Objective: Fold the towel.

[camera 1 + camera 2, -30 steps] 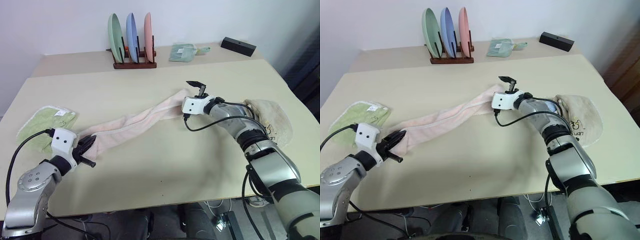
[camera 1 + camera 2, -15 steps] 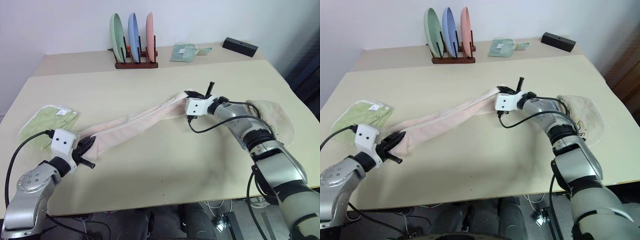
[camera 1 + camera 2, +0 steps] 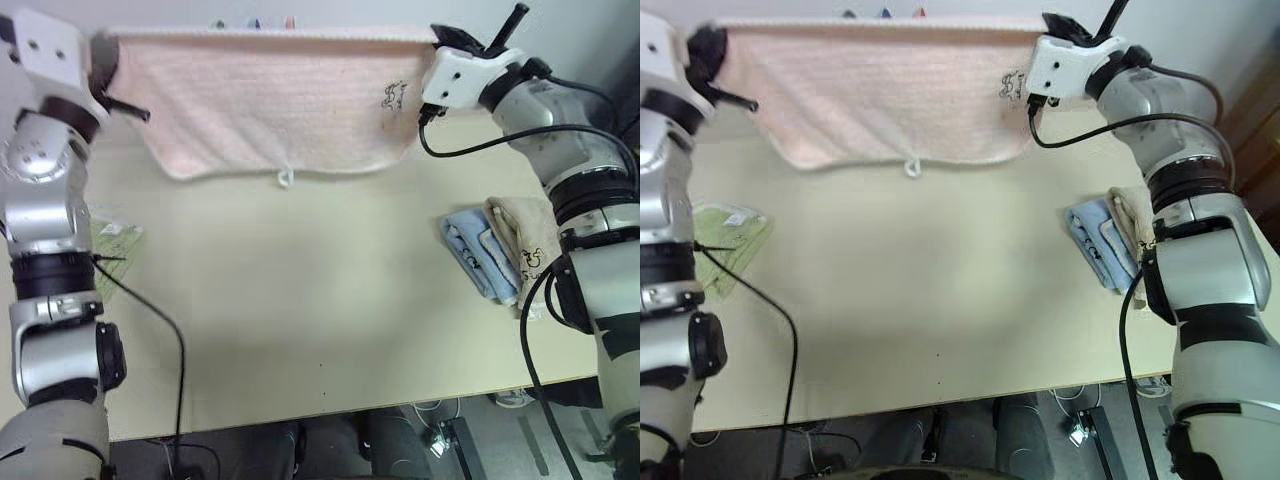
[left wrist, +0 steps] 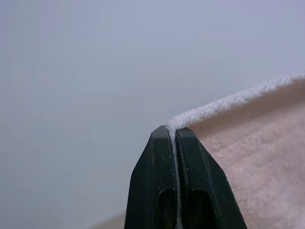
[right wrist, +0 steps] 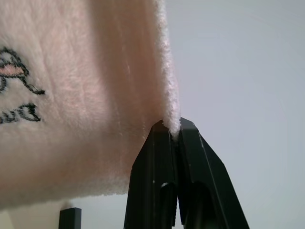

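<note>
The towel (image 3: 270, 100) was held spread out in the air above the worktop (image 3: 300, 330), its top edge stretched between the left gripper (image 4: 174, 136) and the right gripper (image 5: 171, 129). Each gripper's jaws were clenched on an upper corner, the whitish trim pinched between the black fingers in both wrist views. A small dark printed mark (image 3: 392, 95) was seen near the right-hand end, and a small loop (image 3: 285, 178) hung from the lower edge. The plates at the back of the worktop were almost wholly hidden behind the raised cloth. On the worktop at the right, a beige towel (image 3: 528, 245) lay beside a folded light blue cloth (image 3: 475, 252), the two touching. At the left, a light green cloth (image 3: 725, 235) lay partly behind the left arm. Compared with a second before, the towel had been lifted off the worktop, where it had lain as a long twisted strip, and both grippers had been raised; the right jaws, open then, had been closed on the corner. The camera view had also shifted.
</note>
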Motion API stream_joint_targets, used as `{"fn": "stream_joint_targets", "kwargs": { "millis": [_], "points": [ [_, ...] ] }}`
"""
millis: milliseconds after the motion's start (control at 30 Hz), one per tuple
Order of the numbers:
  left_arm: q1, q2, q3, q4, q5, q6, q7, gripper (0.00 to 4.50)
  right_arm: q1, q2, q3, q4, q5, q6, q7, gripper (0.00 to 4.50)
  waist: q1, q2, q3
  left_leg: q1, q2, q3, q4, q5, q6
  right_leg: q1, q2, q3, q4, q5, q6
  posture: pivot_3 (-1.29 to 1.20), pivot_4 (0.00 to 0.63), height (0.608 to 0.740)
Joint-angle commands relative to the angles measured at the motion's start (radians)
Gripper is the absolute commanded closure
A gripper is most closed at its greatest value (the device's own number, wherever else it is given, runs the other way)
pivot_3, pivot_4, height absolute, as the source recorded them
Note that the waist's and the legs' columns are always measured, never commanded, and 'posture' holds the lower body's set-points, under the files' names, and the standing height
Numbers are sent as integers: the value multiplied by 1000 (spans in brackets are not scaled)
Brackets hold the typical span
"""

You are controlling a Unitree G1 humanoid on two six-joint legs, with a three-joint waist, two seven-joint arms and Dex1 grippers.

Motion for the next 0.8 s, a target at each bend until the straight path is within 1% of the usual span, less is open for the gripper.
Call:
{"fn": "stream_joint_targets", "kwargs": {
  "millis": [33, 67, 133, 200, 233, 300, 333, 400, 433, 500, 600, 667, 800],
  "points": [
    [174, 40, 53, -99, -58, 27, -96, 4500, 127, -64, -64, -158, 175, -5, 229, 4468, -8, 0, 0, 0, 0, 0, 1, 0, 0, 0, 0, 0, 0, 0, 0, 0, 150, 727],
    [327, 49, 76, -209, -106, 85, -160, 4500, 253, -91, -61, -293, 275, 30, 378, 4468, -12, 1, -2, -1, 0, 0, 0, 0, 0, -1, 0, 0, 0, 0, 0, 0, 150, 727],
    [548, 63, 111, -377, -183, 193, -235, 4500, 436, -139, -64, -508, 402, 118, 572, 4468, -17, 2, -3, 1, 3, 0, 2, -3, 2, 1, 1, 1, 1, 0, 0, 0, 150, 727],
    [729, 73, 147, -510, -236, 256, -283, 4500, 567, -184, -84, -675, 482, 234, 679, 4468, -21, 2, 0, -2, 4, 0, 5, -4, 2, -2, 2, 1, 1, 0, 0, 0, 150, 727],
    [824, 78, 171, -574, -267, 294, -311, 4500, 639, -216, -93, -760, 526, 299, 744, 4468, -18, 2, 2, -10, 4, 0, 8, -4, 2, -9, 2, 1, 2, 1, 0, 0, 150, 727],
    [958, 83, 213, -659, -307, 340, -350, 4500, 751, -271, -115, -888, 589, 412, 841, 4468, -4, 3, 3, -13, 3, 2, 12, -3, 1, -12, 1, 1, 2, 3, -1, 0, 150, 727],
    [1020, 86, 236, -694, -329, 374, -369, 4500, 804, -303, -128, -948, 622, 468, 882, 4468, 2, 3, 3, -10, 3, 3, 11, -3, 1, -10, 1, 2, 3, 4, -1, 0, 150, 727],
    [1126, 99, 270, -750, -358, 428, -403, 4500, 886, -359, -157, -1041, 673, 568, 934, 4468, 20, 4, 3, 0, 5, 3, 10, -4, 1, 1, 2, 2, 1, 4, -2, 0, 150, 727],
    [1170, 107, 282, -772, -365, 445, -421, 4500, 918, -381, -175, -1078, 694, 611, 952, 4468, 24, 4, 3, 8, 6, 3, 8, -8, 8, 8, 3, 2, -1, 4, -2, 0, 150, 727],
    [1231, 114, 299, -813, -386, 475, -445, 4500, 973, -421, -211, -1141, 731, 683, 987, 4468, 33, 4, 3, 16, 8, 3, 8, -9, 10, 18, 4, 1, -4, 3, -1, 0, 150, 727],
    [1289, 117, 312, -869, -428, 521, -472, 4500, 1043, -473, -265, -1212, 783, 765, 1037, 4468, 47, 3, 3, 17, 8, 4, 9, -9, 10, 20, 6, 1, -5, 3, -1, 0, 150, 727],
    [1307, 118, 315, -888, -438, 534, -483, 4500, 1059, -481, -288, -1229, 792, 786, 1047, 4468, 49, 3, 3, 16, 8, 5, 9, -9, 10, 17, 5, 1, -5, 3, -1, 0, 150, 727],
    [1264, 109, 296, -861, -420, 529, -455, 4500, 1002, -445, -276, -1183, 744, 752, 1027, 4468, 50, 3, 3, 14, 8, 6, 9, -9, 10, 16, 4, 1, -5, 3, -1, 0, 150, 727]
  ]
}}
